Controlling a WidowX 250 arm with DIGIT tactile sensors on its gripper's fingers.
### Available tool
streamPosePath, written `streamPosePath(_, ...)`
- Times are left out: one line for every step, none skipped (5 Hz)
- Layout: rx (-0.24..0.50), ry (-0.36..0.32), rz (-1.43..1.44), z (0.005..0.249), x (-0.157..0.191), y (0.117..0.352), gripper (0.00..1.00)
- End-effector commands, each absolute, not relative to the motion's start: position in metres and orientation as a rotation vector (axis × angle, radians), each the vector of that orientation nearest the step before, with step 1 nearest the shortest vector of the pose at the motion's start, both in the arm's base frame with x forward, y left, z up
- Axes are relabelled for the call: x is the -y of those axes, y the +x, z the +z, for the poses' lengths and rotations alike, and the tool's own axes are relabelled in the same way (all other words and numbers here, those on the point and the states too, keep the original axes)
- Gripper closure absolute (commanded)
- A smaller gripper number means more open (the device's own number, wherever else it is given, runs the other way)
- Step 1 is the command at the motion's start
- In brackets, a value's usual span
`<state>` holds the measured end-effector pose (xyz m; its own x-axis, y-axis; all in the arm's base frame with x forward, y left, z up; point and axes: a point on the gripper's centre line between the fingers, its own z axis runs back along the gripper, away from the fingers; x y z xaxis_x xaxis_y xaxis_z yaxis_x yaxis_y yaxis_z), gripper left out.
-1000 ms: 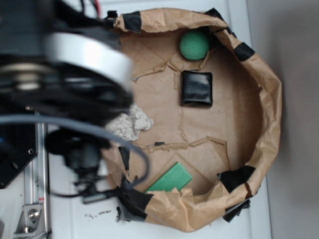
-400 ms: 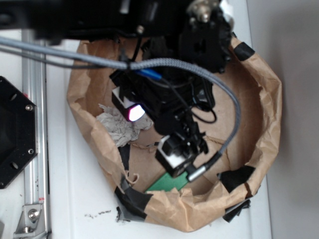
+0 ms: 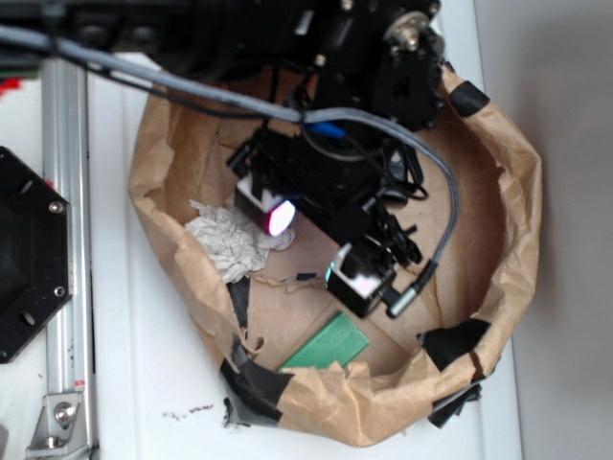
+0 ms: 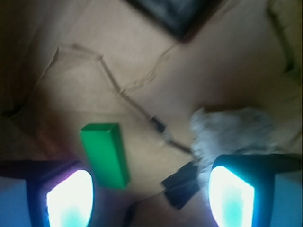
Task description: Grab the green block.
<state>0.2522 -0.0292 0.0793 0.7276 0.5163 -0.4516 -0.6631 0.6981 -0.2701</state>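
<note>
In the exterior view, the green block (image 3: 327, 343) lies flat on the floor of the brown paper basket (image 3: 522, 240), near its lower rim. The gripper (image 3: 369, 278) hangs just above it, apart from it; the arm reaches down from the top and hides the basket's upper part.

In the wrist view, the block (image 4: 105, 153) lies between the widely spread, empty fingers (image 4: 70, 198), nearer one glowing pad. A crumpled grey wad (image 4: 232, 130) lies by the other finger. A dark object at the top is cut off and blurred.

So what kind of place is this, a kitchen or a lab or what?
Probably a robot lab bench: a white tabletop with a taped brown paper bin, a metal rail, and test props like a green block.
</note>
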Motion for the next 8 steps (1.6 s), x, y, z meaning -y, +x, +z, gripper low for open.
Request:
streamPosePath(-0.398, -0.4, 0.689, 0.071, 0.077, 0.256, 0.0)
streamPosePath(-0.395, -0.371, 0.675, 0.053, 0.103, 0.258, 0.0)
streamPosePath(-0.373, -0.322, 0.665, 0.039, 0.12, 0.258, 0.0)
streamPosePath(-0.333, -0.285, 0.654, 0.025, 0.112, 0.268, 0.0)
streamPosePath(-0.252, -0.197, 0.61, 0.005, 0.105, 0.275, 0.0)
streamPosePath(-0.182, -0.128, 0.551, -0.004, 0.102, 0.28, 0.76)
streamPosePath(-0.143, -0.134, 0.539, 0.013, 0.092, 0.282, 1.0)
streamPosePath(-0.046, -0.121, 0.475, 0.037, 0.067, 0.279, 1.0)
